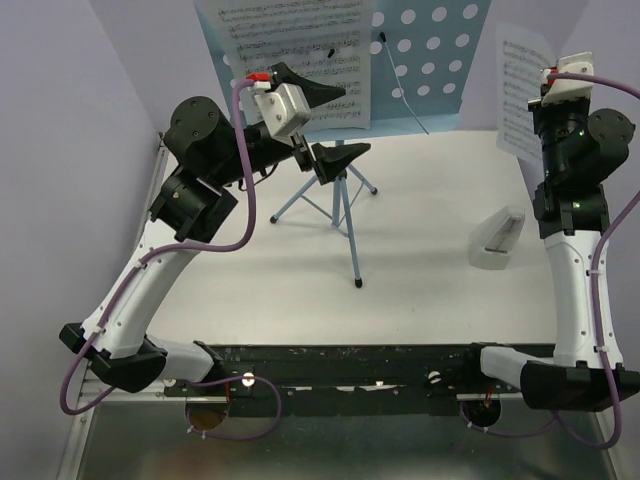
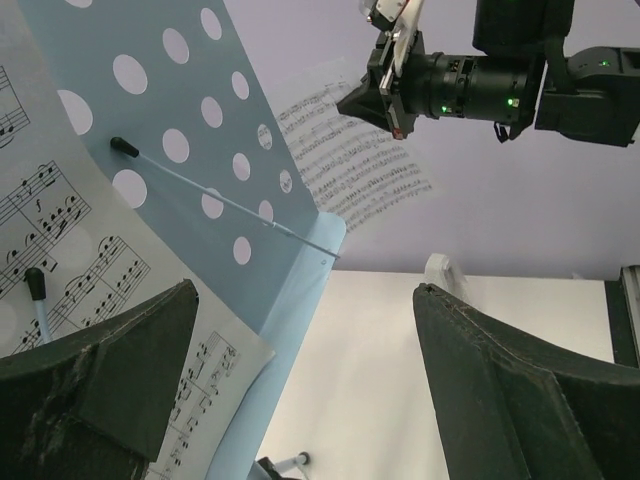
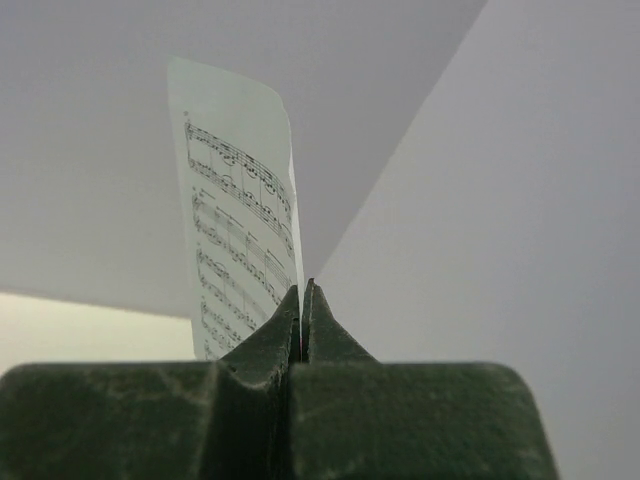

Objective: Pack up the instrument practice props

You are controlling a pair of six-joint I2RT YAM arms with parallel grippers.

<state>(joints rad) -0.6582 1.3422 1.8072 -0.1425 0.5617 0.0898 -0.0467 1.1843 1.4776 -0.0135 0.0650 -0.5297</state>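
The white counter (image 1: 430, 270) carries the light-blue music stand (image 1: 443, 105) at its far middle, upright on its tripod legs (image 1: 345, 210), with the perforated tray facing the near side. One page (image 1: 290, 40) of printed music lies against the left part of that tray. A second page (image 1: 522, 90) is off the stand, held up in the air at the far right. A pale box (image 1: 497, 240) sits on the counter just left of the right arm; what it is I cannot tell. The right fingers (image 3: 270, 350) are pressed fully together on the right edge of the second page. The left fingers (image 2: 100, 390) are spread as wide as they go and hold nothing, poised just in front of the tray page's lower right corner. A thin wire holder (image 2: 38, 300) crosses that page. The step in hand looks like clearing the pages. Next, the left fingers likely need to straddle the page's free edge, pinch it, and slide it out from under the wire without nudging the stand.
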